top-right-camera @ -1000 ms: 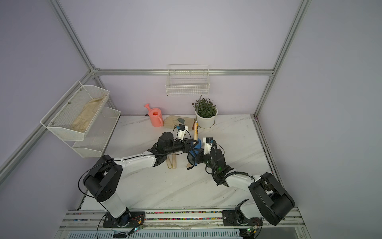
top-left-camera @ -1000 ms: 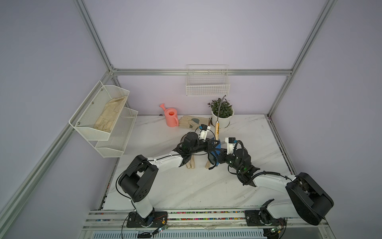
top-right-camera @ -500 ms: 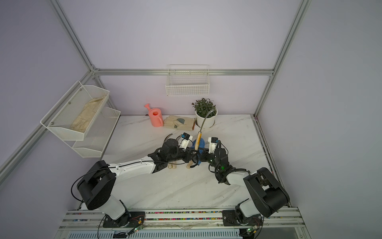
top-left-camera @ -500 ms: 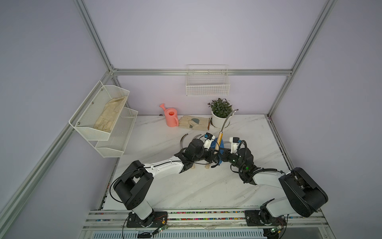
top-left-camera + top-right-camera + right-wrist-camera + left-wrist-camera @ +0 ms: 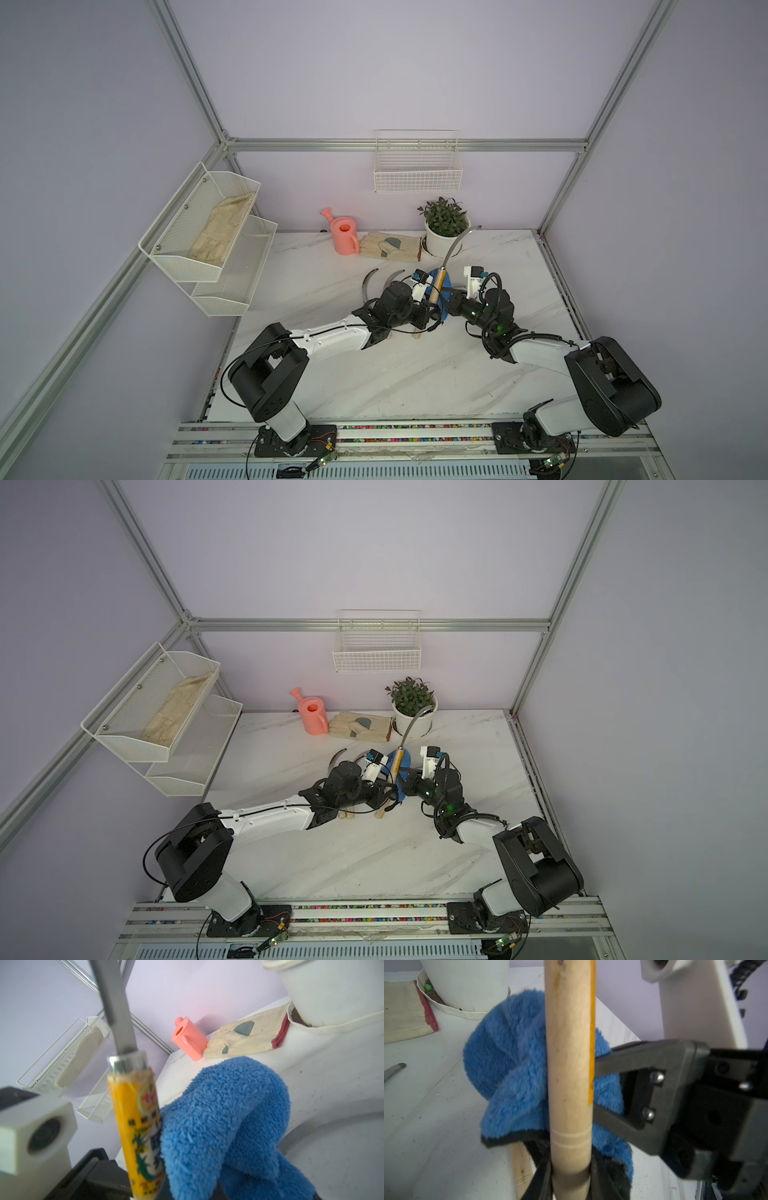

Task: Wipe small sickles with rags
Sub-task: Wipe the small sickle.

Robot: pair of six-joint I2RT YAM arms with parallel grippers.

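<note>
Sickle [image 5: 435,286] stands near-upright at centre frame in both top views, its blade arcing to the upper right in front of the plant pot [image 5: 434,247]. Left gripper [image 5: 571,1176] is clamped on the butt of its wooden handle. Right gripper [image 5: 454,300] is pinched on the blue rag [image 5: 508,1053], which sits against the handle, not yet on the blade. My take: slide the rag up past the ferrule along the blade flat, cloth between fingers and edge. Other sickles [image 5: 368,284] lie on the table [image 5: 374,374], just left

Left gripper [image 5: 390,781] holds a sickle [image 5: 397,762] by its handle, blade pointing up; right gripper [image 5: 404,781] holds the blue rag [image 5: 406,756] right against that handle.
</note>
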